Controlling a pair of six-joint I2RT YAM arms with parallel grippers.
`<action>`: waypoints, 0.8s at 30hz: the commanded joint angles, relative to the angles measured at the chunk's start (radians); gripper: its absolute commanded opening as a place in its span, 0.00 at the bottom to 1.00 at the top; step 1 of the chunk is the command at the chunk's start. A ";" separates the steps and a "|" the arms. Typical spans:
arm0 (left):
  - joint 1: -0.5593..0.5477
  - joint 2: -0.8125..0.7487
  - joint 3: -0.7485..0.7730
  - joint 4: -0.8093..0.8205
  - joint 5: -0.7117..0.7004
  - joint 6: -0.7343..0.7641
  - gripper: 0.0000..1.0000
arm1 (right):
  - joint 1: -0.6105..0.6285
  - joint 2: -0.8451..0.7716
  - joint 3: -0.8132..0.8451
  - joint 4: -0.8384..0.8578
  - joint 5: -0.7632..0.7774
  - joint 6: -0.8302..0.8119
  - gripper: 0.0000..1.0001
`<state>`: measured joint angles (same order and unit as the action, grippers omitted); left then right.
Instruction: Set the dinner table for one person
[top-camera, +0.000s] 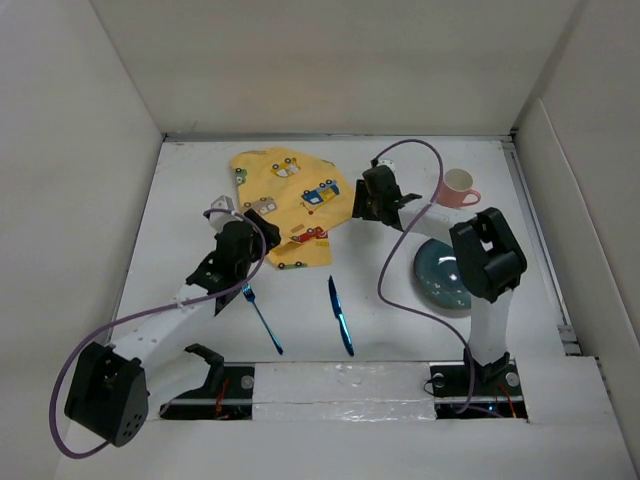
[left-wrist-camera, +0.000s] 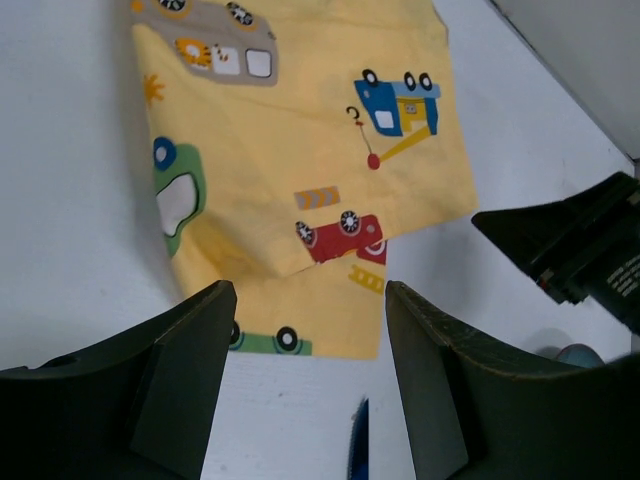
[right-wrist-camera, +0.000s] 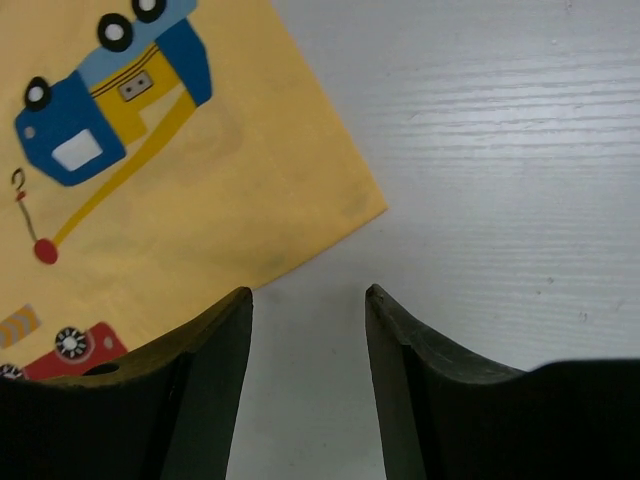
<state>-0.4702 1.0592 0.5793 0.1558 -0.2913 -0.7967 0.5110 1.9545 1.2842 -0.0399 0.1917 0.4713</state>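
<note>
The white dinner table (top-camera: 400, 330) bears a yellow car-printed placemat (top-camera: 290, 200), rumpled, its near edge folded over. My left gripper (top-camera: 264, 212) is open and empty over the mat's left near part; in the left wrist view its jaws (left-wrist-camera: 310, 300) stand wide apart above the mat's folded near edge (left-wrist-camera: 300, 250). My right gripper (top-camera: 359, 200) is open and empty at the mat's right corner; in the right wrist view (right-wrist-camera: 308, 295) it hangs over bare table just beside that corner (right-wrist-camera: 150, 170). A blue fork (top-camera: 262, 318) and a blue knife (top-camera: 341, 315) lie near the front.
A pink mug (top-camera: 458, 187) stands at the back right. A dark teal plate (top-camera: 440, 275) lies at the right, partly hidden by my right arm. The knife's tip (left-wrist-camera: 358, 445) shows between my left fingers. White walls enclose the table.
</note>
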 joint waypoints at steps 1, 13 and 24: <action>-0.002 -0.105 -0.073 0.020 0.010 -0.022 0.58 | -0.018 0.036 0.104 -0.123 0.028 -0.013 0.55; -0.002 -0.303 -0.219 0.031 0.115 0.004 0.58 | 0.003 0.254 0.408 -0.413 0.137 0.016 0.58; -0.002 -0.291 -0.305 0.091 0.193 0.031 0.59 | 0.021 0.300 0.455 -0.451 0.123 0.076 0.28</action>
<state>-0.4702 0.7601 0.2810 0.1879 -0.1284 -0.7952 0.5129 2.2318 1.7203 -0.4404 0.3237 0.5098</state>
